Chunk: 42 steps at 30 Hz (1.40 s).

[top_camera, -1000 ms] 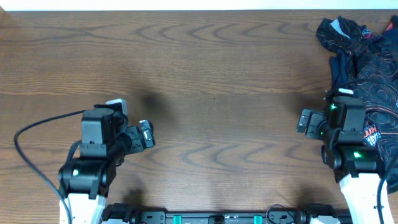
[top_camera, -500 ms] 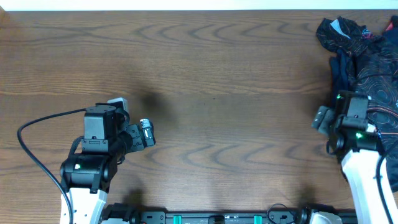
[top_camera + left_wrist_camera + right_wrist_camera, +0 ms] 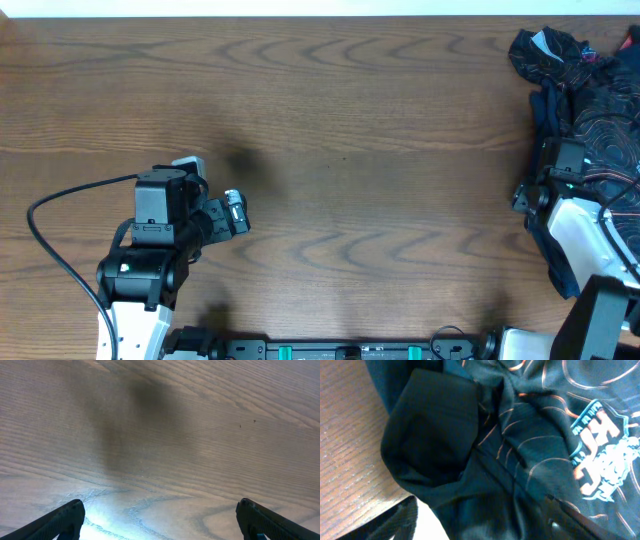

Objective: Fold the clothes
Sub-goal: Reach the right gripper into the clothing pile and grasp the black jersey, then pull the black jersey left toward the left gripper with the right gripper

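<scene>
The clothes lie in a crumpled pile at the table's far right. The black jersey (image 3: 603, 112) with thin orange contour lines is on top, with a dark navy garment (image 3: 543, 108) at its left edge. In the right wrist view the jersey (image 3: 545, 425) shows an orange-white logo, and a navy fold (image 3: 427, 435) lies to its left. My right gripper (image 3: 556, 160) is down over the pile's left edge, and its jaws (image 3: 485, 527) are open with cloth lying between the fingers. My left gripper (image 3: 234, 212) (image 3: 160, 527) is open and empty above the bare wood.
The wooden table (image 3: 380, 120) stretches between the two arms. The left arm's black cable (image 3: 45, 215) loops over the table's left side. The pile reaches the table's right edge and runs out of view.
My right arm has swung right, away from the table's middle, and its gripper has come down onto the clothes pile. The left arm has barely moved.
</scene>
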Available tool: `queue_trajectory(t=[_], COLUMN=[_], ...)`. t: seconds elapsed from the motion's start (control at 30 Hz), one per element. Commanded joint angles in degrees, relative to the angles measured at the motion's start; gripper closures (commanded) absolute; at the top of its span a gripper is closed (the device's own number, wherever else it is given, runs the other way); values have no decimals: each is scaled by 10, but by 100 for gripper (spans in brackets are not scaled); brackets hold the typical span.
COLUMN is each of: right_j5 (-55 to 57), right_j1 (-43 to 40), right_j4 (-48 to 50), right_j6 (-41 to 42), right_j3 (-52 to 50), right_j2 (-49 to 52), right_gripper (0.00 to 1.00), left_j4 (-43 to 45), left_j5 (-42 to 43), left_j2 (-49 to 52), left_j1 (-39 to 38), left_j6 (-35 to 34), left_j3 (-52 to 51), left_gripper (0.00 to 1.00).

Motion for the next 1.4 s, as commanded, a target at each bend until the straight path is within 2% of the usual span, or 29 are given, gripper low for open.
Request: queue_trajectory(t=[0.0,0.1,0.27,0.37,0.4,0.6,0.73,0.83,1.0,1.17,1.37], right_j5=[10,3,-31,-31,-31,-31,-42,-134,-300,-373,-436], right_j1=[-8,-9,-8,-8,-8,-8,-8,-8,9,73,218], right_j4=[5,12,25,26,26,8,-40,-92,-145,-210,-219], right_j6=[-3,-1,-1,-2,-2,-2,-30,-90,-143,-143,-158], right_j3=[10,10,10,10,10,27,71,111,125,125,124], right_j2=[16,24,26,25,25,-8,-65,-112,-160,-169,-156], right_gripper=[32,43,69,94,99,99,99,99,99,99,99], left_j4=[4,5,5,5,5,7,9,12,21,26,28], left_j5=[-9,-9,-9,-9,-9,-9,-9,-9,-9,-9,-9], left_j2=[0,0,0,0,0,0,0,0,0,0,0], left_j1=[-2,-2,-2,-2,-2,-2,-2,-2,-2,-2,-2], left_j6=[-3,-3,-3,-3,-3,-3,-3,-3,-3,-3,-3], left_j3=[7,7,7,7,7,7,7,7,7,7,7], left_gripper=[2,2,2,2,2,2,2,2,2,2,2])
